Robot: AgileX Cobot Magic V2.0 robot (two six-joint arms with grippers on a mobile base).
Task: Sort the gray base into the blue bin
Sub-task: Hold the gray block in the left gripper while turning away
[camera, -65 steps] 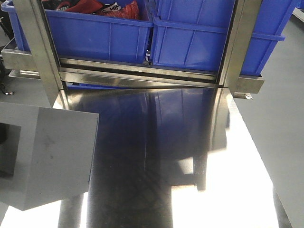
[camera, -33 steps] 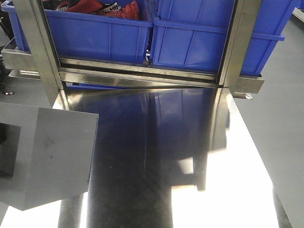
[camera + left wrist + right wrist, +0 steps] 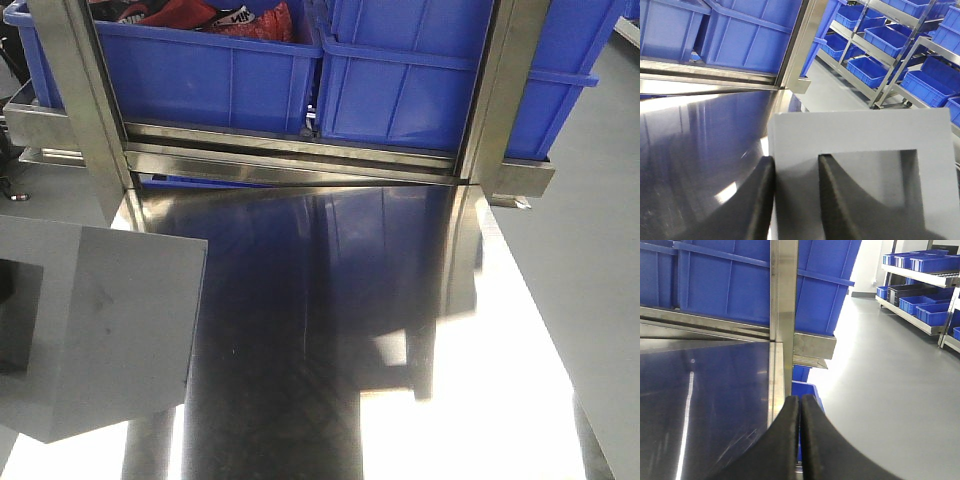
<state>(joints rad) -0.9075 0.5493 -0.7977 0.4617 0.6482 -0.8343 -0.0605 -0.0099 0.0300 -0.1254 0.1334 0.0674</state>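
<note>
1. A polished steel table (image 3: 330, 330) fills most of the front view, mirroring the shelf frame behind it.
2. At its far edge, on a raised shelf, sit two deep totes side by side: the blue bin (image 3: 440, 100) on the right, and a second blue tote (image 3: 200, 80) on the left holding red and dark items. Which one is meant I cannot tell.
3. The gray base (image 3: 110, 330) hangs at the near left, well apart from both totes. Over the last second it has barely shifted, so the carry has hardly progressed.
4. The left gripper (image 3: 795, 200) pinches one side of the base's frame: one finger outside, the other inside the square window.
5. The right gripper (image 3: 800, 440) is pressed fully closed on nothing, near the table's right edge.
6. My judgement: the lift toward the shelf is yet to come.
</note>
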